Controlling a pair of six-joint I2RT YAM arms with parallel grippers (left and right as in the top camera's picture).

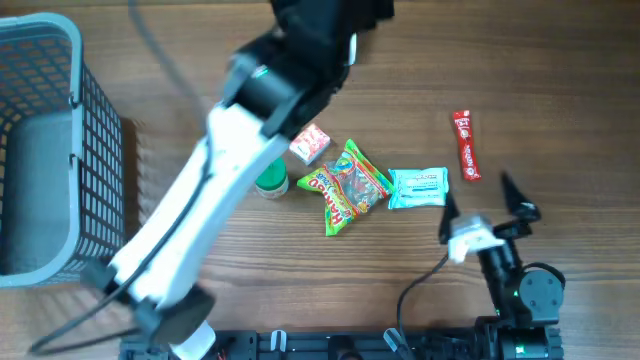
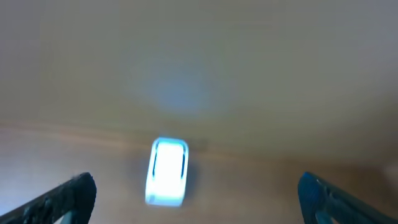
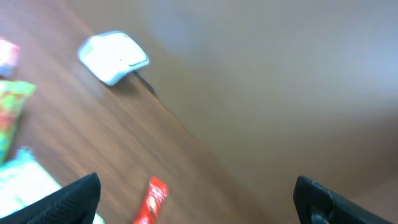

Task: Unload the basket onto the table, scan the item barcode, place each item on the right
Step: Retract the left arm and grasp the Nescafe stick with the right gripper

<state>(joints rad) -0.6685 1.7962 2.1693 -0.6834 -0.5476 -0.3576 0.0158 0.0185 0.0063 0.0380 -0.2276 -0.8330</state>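
On the wooden table (image 1: 560, 80), seen from overhead, a loose cluster of goods lies near the middle. A small red-and-white packet (image 1: 310, 143) sits just beside a colourful gummy bag (image 1: 345, 187). A green round item (image 1: 271, 182) is partly hidden under the left arm (image 1: 200, 210), and a pale blue packet (image 1: 417, 187) touches the bag's right side. A red stick pack (image 1: 466, 145) lies apart to the right. A grey mesh basket (image 1: 95, 150) stands at the left edge. The white left arm slants from the lower left up to the top edge, where its dark, blurred end hides the claw. The right gripper (image 1: 482, 203) hovers above the table, near the blue packet, released and touching nothing. In the left wrist view, which is very blurred, the left gripper (image 2: 196, 190) is spread wide and holds nothing. A glowing white device (image 2: 166, 171) lies on the wood ahead, between the fingertips (image 2: 73, 194) but beyond them. In the right wrist view, the jaws again stand wide apart and grasp nothing. The red stick pack (image 3: 149, 202) lies below, between the two fingers (image 3: 78, 198). The white device (image 3: 113, 56), with a dark cable at its side, sits far up the table. The gummy bag (image 3: 11, 118), blue packet (image 3: 25, 186) and small packet (image 3: 6, 53) crowd the left edge. Neither claw holds any item, and which one is meant for scanning cannot be told.
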